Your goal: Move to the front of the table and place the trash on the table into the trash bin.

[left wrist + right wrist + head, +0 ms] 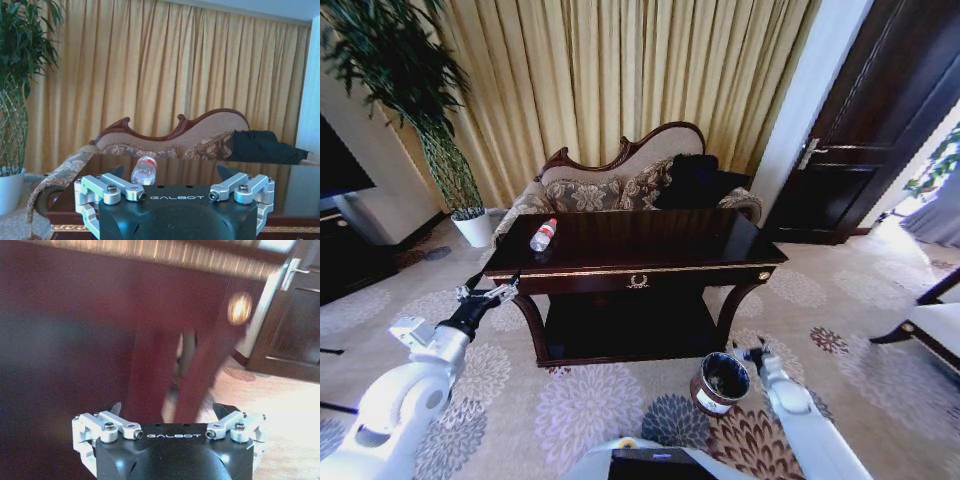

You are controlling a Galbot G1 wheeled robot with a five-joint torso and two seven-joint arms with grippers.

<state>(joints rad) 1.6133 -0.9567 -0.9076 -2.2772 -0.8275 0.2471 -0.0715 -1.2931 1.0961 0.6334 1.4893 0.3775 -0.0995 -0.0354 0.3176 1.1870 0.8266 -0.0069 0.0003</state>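
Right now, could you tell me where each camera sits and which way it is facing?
Head view: on the head, looking forward and down at the table, bottle, trash bin; both arms show.
Left wrist view: behind the open left gripper, above the tabletop, facing the bottle, sofa.
Right wrist view: behind the open right gripper, low, facing a table leg.
Head and left wrist views share the bottle.

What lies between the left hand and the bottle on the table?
Nothing but bare table top: in the left wrist view the open left hand faces the lying bottle across the near edge, apart from it.
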